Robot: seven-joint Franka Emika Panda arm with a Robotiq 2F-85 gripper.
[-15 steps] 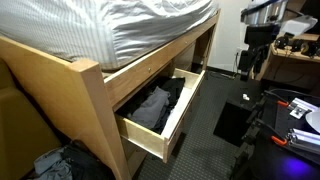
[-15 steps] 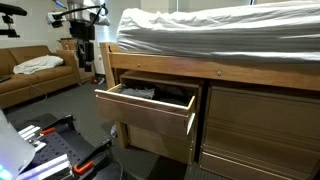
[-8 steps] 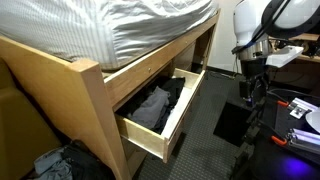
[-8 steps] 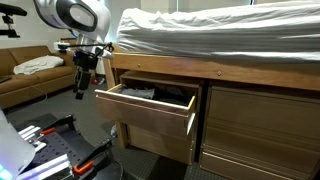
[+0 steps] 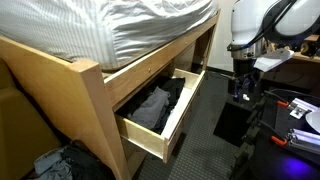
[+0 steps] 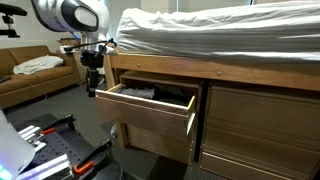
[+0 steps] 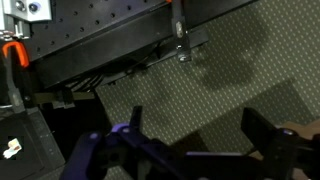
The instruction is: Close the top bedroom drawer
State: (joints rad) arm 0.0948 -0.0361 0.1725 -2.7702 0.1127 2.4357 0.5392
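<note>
- Change: within the last second the arm has swung down from high beside the bed to the height of the open drawer. The gripper (image 5: 243, 88) now hangs near one front corner of the drawer, and in an exterior view the gripper (image 6: 92, 82) appears just beside that corner without touching it.
- Meaning for the task: this reads as the approach. No push has begun, and the drawer stands out as far as it did in the earlier pictures.
- Top bedroom drawer (image 5: 183, 118): it is pulled well out from under the bed frame (image 5: 95, 110), below the mattress (image 5: 120, 30). Its plain pale-wood front, seen in an exterior view as the top bedroom drawer (image 6: 150, 115), faces the room. Dark clothes (image 5: 155, 105) lie inside.
- Jaws: in the wrist view the gripper (image 7: 190, 145) points down at the patterned floor (image 7: 220, 80). Its two fingers (image 7: 112, 152) stand wide apart along the lower edge, with only floor between them. The jaws hold nothing and touch nothing.
- Next move (judgement): the gripper probably has to come round in front of the flat panel and press it toward the bed. No handle is visible, so a flat push suits better than a grip. Pushing at one corner could skew the drawer on its runners.
</note>
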